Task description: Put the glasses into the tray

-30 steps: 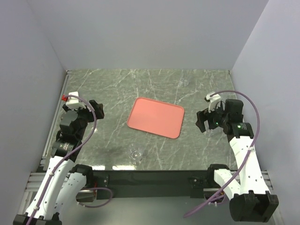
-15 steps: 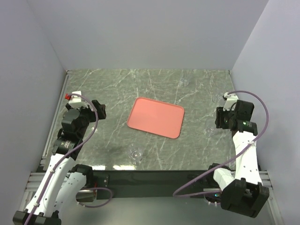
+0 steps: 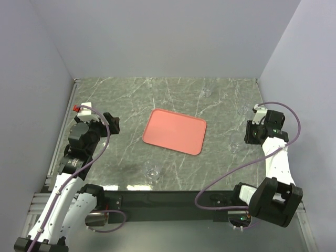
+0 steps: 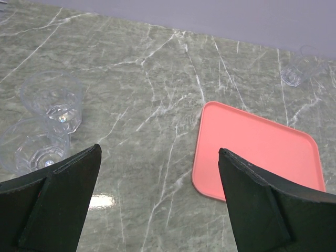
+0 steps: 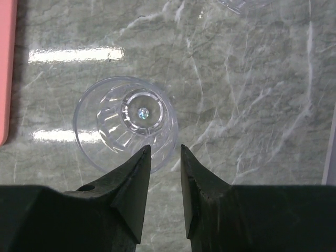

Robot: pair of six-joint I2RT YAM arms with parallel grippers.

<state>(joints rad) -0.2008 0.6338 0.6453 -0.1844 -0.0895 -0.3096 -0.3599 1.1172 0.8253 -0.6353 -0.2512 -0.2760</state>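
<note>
Right gripper [image 5: 164, 149] jaws, narrow, straddle the glass [image 5: 126, 123] wall at 5 o'clock for a rim pinch, grip unconfirmed; left gripper [image 4: 158, 151] jaws wide.

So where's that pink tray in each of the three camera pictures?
Top external: the tray lies near the centre of the picture, in the middle of the table.
Left wrist: the tray is in the right half, below mid-height.
Right wrist: only a thin pink strip of it shows, at the left edge.
Shared landmark: the green marbled table, which lies under the tray in all three views.
</note>
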